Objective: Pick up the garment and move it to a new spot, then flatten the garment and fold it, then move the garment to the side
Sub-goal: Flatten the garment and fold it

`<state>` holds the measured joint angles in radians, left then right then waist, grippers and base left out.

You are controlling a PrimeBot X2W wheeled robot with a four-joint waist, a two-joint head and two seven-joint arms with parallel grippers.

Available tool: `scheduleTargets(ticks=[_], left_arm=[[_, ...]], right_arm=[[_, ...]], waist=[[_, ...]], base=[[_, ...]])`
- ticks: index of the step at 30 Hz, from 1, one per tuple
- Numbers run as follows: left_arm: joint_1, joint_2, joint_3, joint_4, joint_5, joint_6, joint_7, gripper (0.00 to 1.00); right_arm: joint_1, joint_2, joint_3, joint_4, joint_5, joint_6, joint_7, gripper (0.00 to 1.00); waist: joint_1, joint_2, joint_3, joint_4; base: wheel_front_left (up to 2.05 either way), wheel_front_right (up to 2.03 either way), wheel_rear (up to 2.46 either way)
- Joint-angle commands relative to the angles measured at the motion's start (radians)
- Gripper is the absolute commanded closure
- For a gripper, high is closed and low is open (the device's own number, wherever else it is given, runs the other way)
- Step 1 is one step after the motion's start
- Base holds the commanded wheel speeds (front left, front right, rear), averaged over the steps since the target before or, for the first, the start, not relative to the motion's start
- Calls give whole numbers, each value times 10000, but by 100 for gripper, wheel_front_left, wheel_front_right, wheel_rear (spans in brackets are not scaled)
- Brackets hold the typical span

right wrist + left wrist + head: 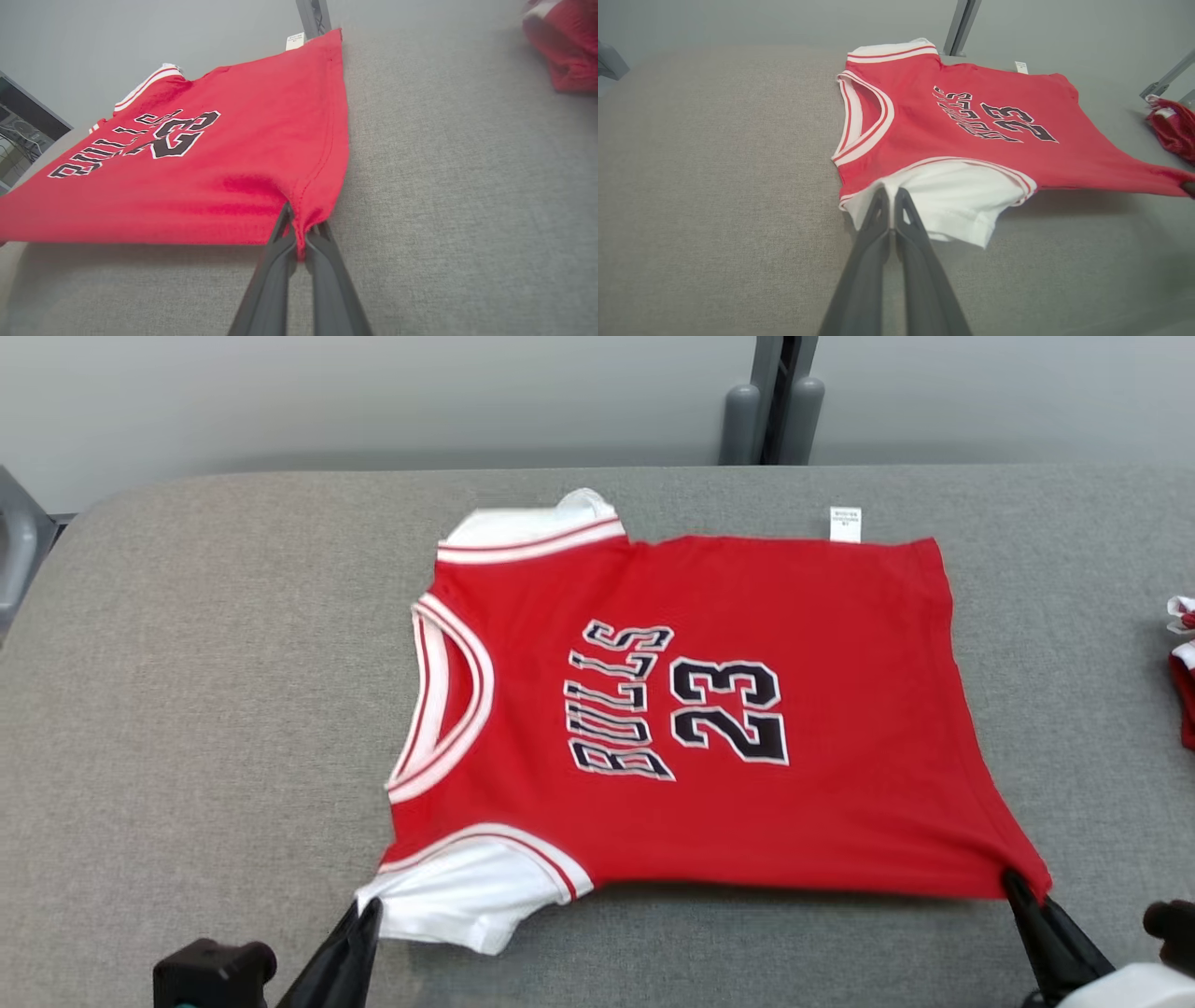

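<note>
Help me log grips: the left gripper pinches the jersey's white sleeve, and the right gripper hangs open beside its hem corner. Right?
No: the right gripper is shut on the hem corner of the jersey, as the right wrist view shows. The rest holds.

Red jersey (747, 821), chest print:
- Word "BULLS" (621, 705): black letters edged white, slightly arched. In the head view it lies sideways, B lowest and S highest.
- Number "23" (730, 709): just beside the word, larger, same black-and-white style, also sideways.
- Both show again in the wrist views, foreshortened. The right wrist view reads "BULLS" and "23" plainly.

White tag (845, 523) at the jersey's far edge: small grey print, too fine to read.
</note>
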<state>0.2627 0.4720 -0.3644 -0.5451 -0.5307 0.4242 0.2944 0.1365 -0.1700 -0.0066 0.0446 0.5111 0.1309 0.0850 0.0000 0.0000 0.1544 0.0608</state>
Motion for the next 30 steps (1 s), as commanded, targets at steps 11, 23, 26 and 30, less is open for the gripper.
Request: scheduleTargets(ticks=[11, 23, 26, 30], left_arm=[[427, 511, -21, -1018, 225, 421, 894, 100], [-1051, 804, 195, -393, -77, -289, 1187, 100], [-1732, 899, 230, -31, -227, -638, 1354, 100], [-2723, 925, 265, 545, -528, -1093, 1601, 100]], right_arm=[[1211, 890, -1283, -2039, -1021, -5, 1923, 100], [503, 963, -1210, -2422, -1116, -4, 3594, 100], [-129, 872, -1168, -2426, -1008, -4, 4107, 100], [-1122, 667, -1114, -2257, -981, -4, 4824, 100]], waist=[[0, 0, -63, 37], [0, 0, 793, -226], [0, 0, 1151, -397], [0, 0, 1629, -577]], base=[[0, 0, 0], [0, 0, 0], [0, 0, 0], [0, 0, 0]])
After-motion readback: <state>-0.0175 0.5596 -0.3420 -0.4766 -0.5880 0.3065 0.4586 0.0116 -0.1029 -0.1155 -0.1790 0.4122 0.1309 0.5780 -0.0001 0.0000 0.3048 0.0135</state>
